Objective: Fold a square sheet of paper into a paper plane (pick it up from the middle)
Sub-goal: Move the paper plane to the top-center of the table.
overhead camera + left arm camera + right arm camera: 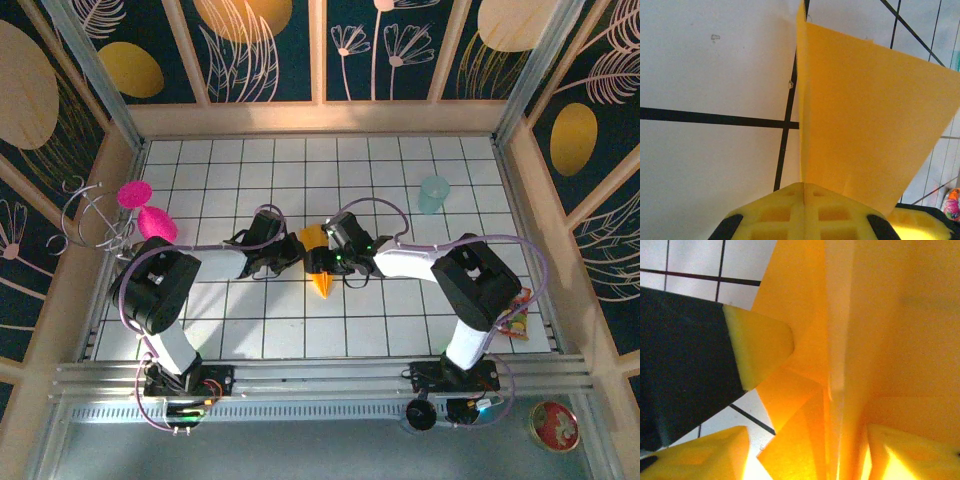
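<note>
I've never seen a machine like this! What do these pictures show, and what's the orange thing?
These are two robot arms bolted to a white tiled table. One picture looks down from above; the other two come from a camera on each wrist. The left arm has its jaws shut on a folded orange-yellow sheet of paper. The right arm has its jaws apart around the same paper. A pale teal cup and a small red-and-yellow snack packet are also on the table.
</note>
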